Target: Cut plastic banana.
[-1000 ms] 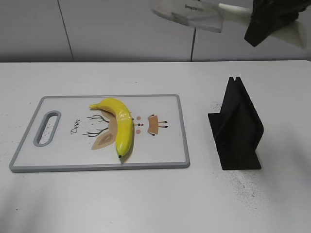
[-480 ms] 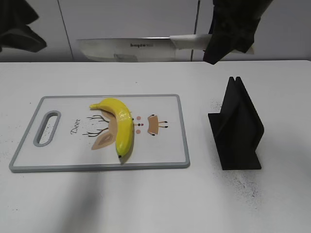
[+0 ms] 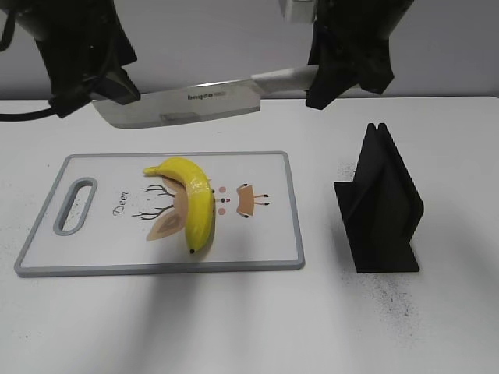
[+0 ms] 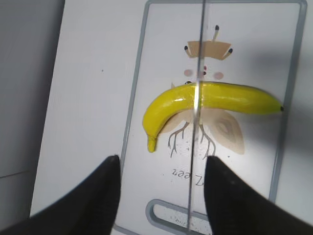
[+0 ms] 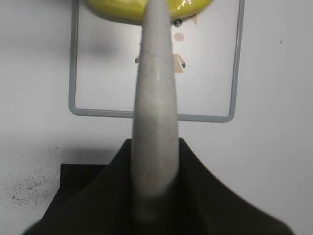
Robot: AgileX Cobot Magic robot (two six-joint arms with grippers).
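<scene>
The yellow plastic banana (image 3: 189, 199) lies curved on the white cutting board (image 3: 265, 249); it also shows in the left wrist view (image 4: 220, 99) and at the top edge of the right wrist view (image 5: 117, 11). My right gripper (image 3: 321, 76) is shut on the grey handle (image 5: 155, 98) of a large knife (image 3: 183, 102) and holds the blade in the air behind and above the board. In the left wrist view the knife's spine (image 4: 198, 147) lines up across the banana's middle. My left gripper (image 3: 87, 87) (image 4: 161, 188) is open and empty, high over the board's handle end.
A black knife holder (image 3: 382, 206) stands on the white table (image 3: 312, 327) right of the board; it also shows in the right wrist view (image 5: 73, 188). The board has a handle slot (image 3: 76, 206) at its left end and a deer print.
The right gripper has swung the knife from the upper right down and left, level behind the board. The left arm has come in from the upper left and now hangs over the board's left end.
</scene>
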